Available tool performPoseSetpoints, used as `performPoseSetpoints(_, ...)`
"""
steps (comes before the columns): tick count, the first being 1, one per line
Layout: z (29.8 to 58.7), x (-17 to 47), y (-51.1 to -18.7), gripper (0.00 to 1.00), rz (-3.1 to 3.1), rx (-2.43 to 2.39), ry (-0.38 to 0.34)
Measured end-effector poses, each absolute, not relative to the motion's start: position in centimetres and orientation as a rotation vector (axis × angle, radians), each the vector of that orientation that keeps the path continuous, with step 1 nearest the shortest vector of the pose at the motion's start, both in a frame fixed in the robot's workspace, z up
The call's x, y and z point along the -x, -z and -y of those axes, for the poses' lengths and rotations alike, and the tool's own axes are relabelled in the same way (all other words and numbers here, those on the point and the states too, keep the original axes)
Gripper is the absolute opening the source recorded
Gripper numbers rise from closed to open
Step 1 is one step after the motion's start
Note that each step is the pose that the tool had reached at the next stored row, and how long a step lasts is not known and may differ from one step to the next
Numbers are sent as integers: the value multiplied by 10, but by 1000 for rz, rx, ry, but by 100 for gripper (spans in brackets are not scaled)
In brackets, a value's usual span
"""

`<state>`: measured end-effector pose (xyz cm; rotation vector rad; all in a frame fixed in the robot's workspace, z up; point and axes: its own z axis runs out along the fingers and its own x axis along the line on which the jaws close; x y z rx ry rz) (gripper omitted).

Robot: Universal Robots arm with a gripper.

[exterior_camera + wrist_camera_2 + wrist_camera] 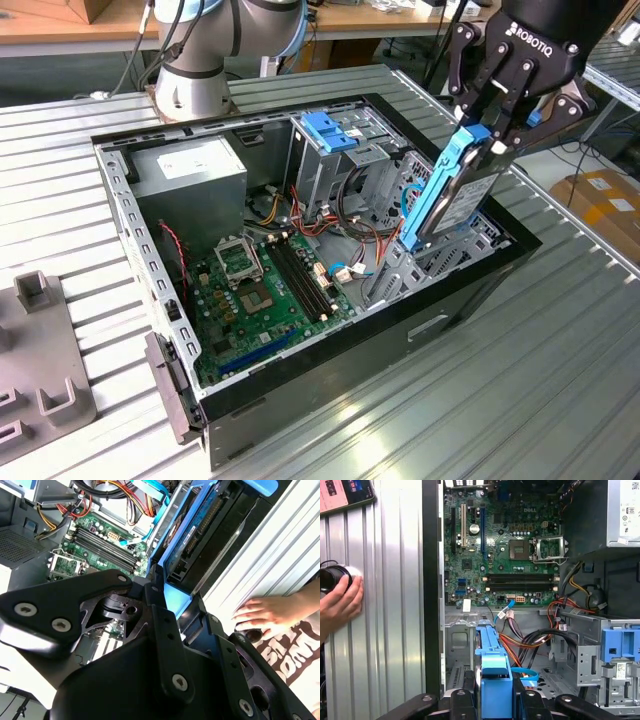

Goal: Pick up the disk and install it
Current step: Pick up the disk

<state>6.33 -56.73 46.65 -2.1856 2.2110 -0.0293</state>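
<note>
Disk (455,190) hangs tilted, the top end of its blue carrier clamped between the closed fingers (512,128), its lower end down at the metal bay (440,265) of the open case (300,372) beneath them. Motherboard (262,290) lies farther off inside. A person's hand (339,602) rests on the ribbed surface (520,400) outside the case.

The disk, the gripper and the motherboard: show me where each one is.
disk (443,190), exterior view, on its blue carrier edge.
gripper (495,135), exterior view, midway between the fingertips clamping the disk.
motherboard (495,555), first wrist view, on the green board near its middle.
</note>
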Motion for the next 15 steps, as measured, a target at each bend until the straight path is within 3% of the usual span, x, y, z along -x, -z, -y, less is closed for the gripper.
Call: performPoseSetpoints(15, 567, -63, -462, 37, -2211, 2186, 29)
